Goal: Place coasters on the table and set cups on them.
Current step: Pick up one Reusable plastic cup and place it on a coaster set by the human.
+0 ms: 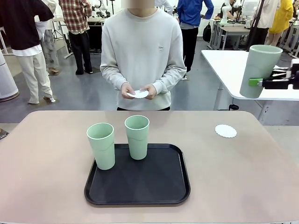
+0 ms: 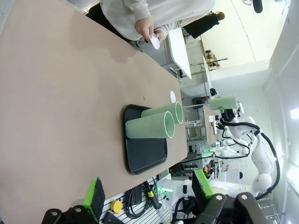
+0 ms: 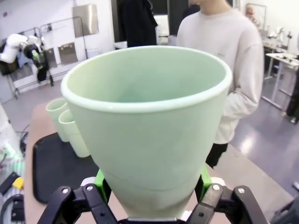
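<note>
Right pincer (image 1: 256, 82), upper right of frame, clamps a green cup (image 1: 259, 65) near its base, aloft. Best lowered upright, centred on the white coaster (image 1: 225, 131) lying right of centre on the desk (image 1: 46, 177). Left pincer (image 2: 147, 193) gapes wide, empty.

Cups (image 1: 101, 144) pale mint green, plain. Tray (image 1: 140, 189) matte black. Bench (image 1: 46, 163) pinkish beige. Coaster (image 1: 225, 131) white, scalloped edge. Person's sweatshirt (image 1: 142, 51) light grey. Bystander's shirt (image 1: 74, 14) red-and-white plaid. Side table (image 1: 224, 60) white. Left gripper (image 2: 148, 186) black, pads (image 2: 95, 196) bright green
</note>
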You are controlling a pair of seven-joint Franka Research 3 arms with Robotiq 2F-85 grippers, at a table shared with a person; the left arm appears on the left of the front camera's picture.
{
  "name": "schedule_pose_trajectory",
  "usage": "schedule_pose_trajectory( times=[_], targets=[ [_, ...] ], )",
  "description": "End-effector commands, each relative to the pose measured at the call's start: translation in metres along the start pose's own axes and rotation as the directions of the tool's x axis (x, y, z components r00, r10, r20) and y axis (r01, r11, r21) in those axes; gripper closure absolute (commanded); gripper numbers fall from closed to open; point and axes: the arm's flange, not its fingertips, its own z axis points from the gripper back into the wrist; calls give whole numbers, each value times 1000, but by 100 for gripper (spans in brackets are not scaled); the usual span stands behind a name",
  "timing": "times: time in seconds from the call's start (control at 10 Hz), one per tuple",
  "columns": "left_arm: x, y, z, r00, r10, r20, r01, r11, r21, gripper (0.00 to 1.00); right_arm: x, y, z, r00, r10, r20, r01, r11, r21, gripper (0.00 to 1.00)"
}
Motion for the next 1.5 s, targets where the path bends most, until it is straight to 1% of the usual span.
schedule_pose_trajectory(
  times=[0.0, 0.1, 0.3, 0.4, 0.5, 0.6, 0.7, 1.0, 1.1, 1.4],
  targets=[
    [-1, 0, 2, 1000, -3, 5, 3, 1000, -16, 0, -9, -42, -13, 999, 30, 23, -31, 997, 72, 17],
    [-1, 0, 2, 1000, -3, 5, 3, 1000, -16, 0, -14, -56, -16, 997, 73, 28, -74, 995, 66, 17],
    [-1, 0, 2, 1000, -3, 5, 3, 1000, -16, 0, -31, -93, -24, 995, 95, 32, -97, 993, 69, 17],
    [-1, 0, 2, 1000, -3, 5, 3, 1000, -16, 0, -39, -111, -28, 997, 66, 42, -70, 994, 80, 17],
    [-1, 0, 2, 1000, -3, 5, 3, 1000, -16, 0, -48, -126, -32, 998, 47, 33, -50, 994, 100, 17],
    [-1, 0, 2, 1000, -3, 5, 3, 1000, -16, 0, -55, -140, -38, 1000, 16, 22, -19, 988, 151, 17],
    [-1, 0, 2, 1000, -3, 5, 3, 1000, -16, 0, -60, -146, -43, 1000, -18, 20, 14, 984, 180, 17],
    [-1, 0, 2, 1000, -3, 5, 3, 1000, -16, 0, -63, -147, -47, 998, -70, 8, 67, 981, 183, 17],
    [-1, 0, 2, 1000, -3, 5, 3, 1000, -16, 0, -74, -141, -51, 1000, -19, 13, 16, 984, 175, 17],
    [-1, 0, 2, 1000, -3, 5, 3, 1000, -16, 0, -74, -141, -51, 1000, -19, 13, 16, 984, 175, 17]
  ],
)
